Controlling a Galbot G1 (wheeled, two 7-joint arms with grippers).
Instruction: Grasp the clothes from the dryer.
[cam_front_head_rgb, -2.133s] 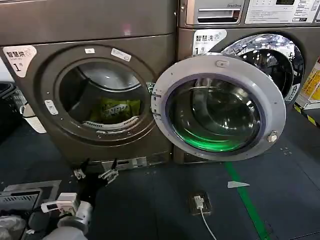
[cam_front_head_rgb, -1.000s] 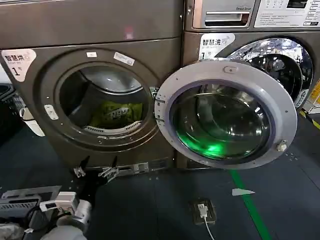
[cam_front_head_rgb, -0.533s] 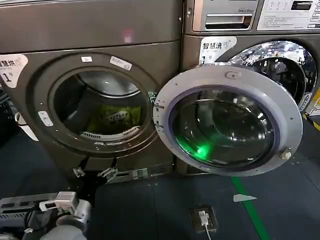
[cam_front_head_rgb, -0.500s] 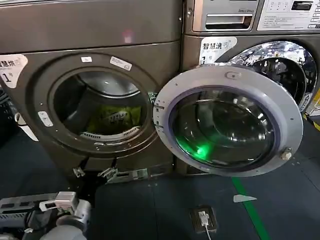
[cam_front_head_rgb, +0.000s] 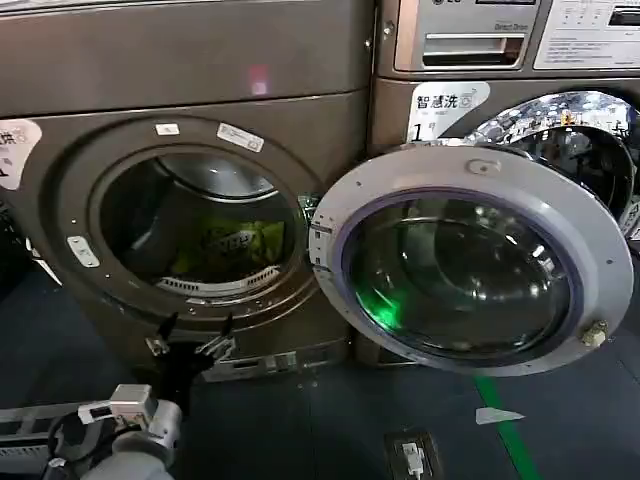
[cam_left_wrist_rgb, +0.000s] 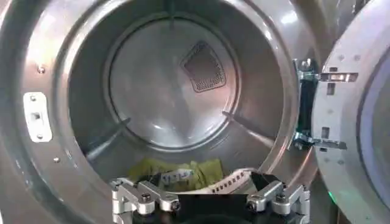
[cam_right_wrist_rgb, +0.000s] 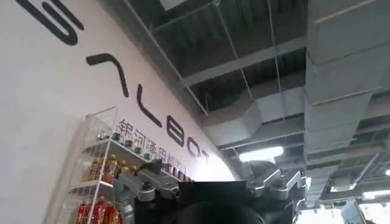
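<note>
The bronze-brown dryer (cam_front_head_rgb: 200, 70) stands at the left with its grey-rimmed glass door (cam_front_head_rgb: 440, 170) swung open to the right. The clothes (cam_front_head_rgb: 235, 240), a small yellow-green piece with a printed patch, lie at the bottom of the drum. My left gripper (cam_front_head_rgb: 192, 335) is open and empty, just below and in front of the porthole ring. In the left wrist view the clothes (cam_left_wrist_rgb: 177, 173) lie beyond my left gripper (cam_left_wrist_rgb: 207, 193), apart from its fingers (cam_left_wrist_rgb: 131, 196). My right gripper (cam_right_wrist_rgb: 210, 182) points up at the ceiling, open with nothing in it.
A second machine with a shiny chrome drum (cam_front_head_rgb: 570, 150) stands right of the dryer, behind the open door. A plug box (cam_front_head_rgb: 410, 455) and a green floor line (cam_front_head_rgb: 505, 430) lie on the dark floor. The right wrist view shows a shelf of bottles (cam_right_wrist_rgb: 100, 164).
The dryer has grown larger and drifted in the head view as I came closer. The left gripper stays open below the opening. The clothes have not moved.
</note>
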